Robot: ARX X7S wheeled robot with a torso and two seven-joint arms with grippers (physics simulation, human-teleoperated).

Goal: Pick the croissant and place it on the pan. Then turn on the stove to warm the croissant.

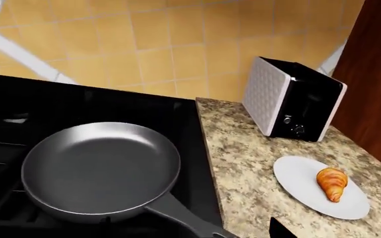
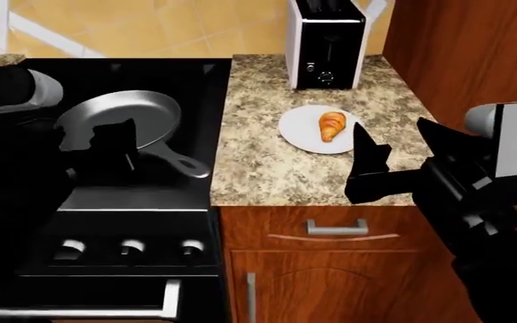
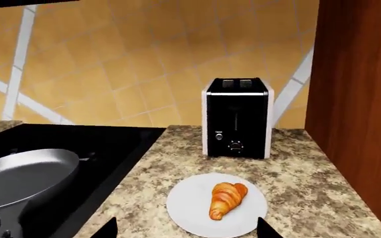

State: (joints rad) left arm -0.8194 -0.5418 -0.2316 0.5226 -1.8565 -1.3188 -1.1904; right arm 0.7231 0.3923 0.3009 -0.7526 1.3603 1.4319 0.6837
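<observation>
Satin grey metal pan (image 1: 101, 171), speckled polished granite counter (image 2: 268, 168).

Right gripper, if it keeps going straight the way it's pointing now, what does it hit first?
Most likely the croissant on the white plate. The right gripper is open, and the pastry lies between its fingertips, just ahead. The toaster stands further back on that line. Its height above the plate is unclear.

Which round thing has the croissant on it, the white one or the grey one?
The flat white plate on the speckled counter holds the croissant. The dark grey pan with the long handle, on the stove, is empty.
</observation>
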